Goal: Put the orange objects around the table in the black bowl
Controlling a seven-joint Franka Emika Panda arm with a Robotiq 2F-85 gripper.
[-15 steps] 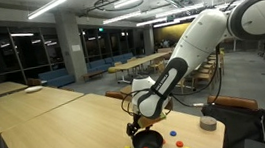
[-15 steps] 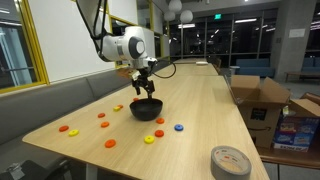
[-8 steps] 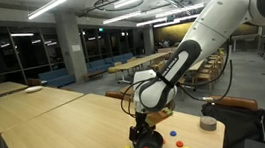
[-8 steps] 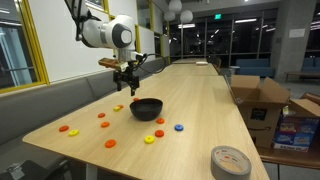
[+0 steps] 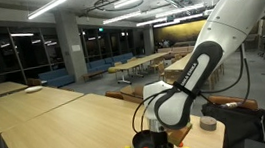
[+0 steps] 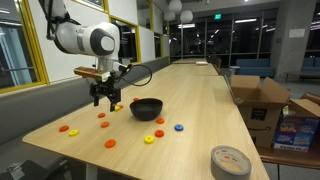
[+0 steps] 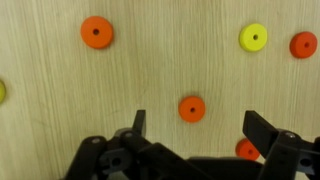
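In an exterior view the black bowl [image 6: 146, 108] stands mid-table on the pale wood table [image 6: 200, 110]. My gripper [image 6: 103, 97] hangs open to its left, well above the tabletop, over several small orange pieces [image 6: 105, 124]. More orange pieces [image 6: 160, 120] lie at the near left [image 6: 64, 128] and beside the bowl. In the wrist view, the gripper [image 7: 200, 125] is open and empty. One orange disc [image 7: 191, 108] lies between its fingers on the wood. Others lie at the upper left [image 7: 96, 32], far right [image 7: 303, 45] and by the right finger [image 7: 247, 150].
Yellow discs [image 7: 253, 38] [image 6: 149, 139] and a blue piece [image 6: 179, 127] lie among the orange ones. A grey tape roll [image 6: 229, 160] sits near the table's front corner. Cardboard boxes [image 6: 262, 98] stand beside the table. My arm [image 5: 189, 88] leaves most of the bowl area in view.
The arm has swung away from above the black bowl, out over the scattered orange pieces. The gripper stays open and empty.
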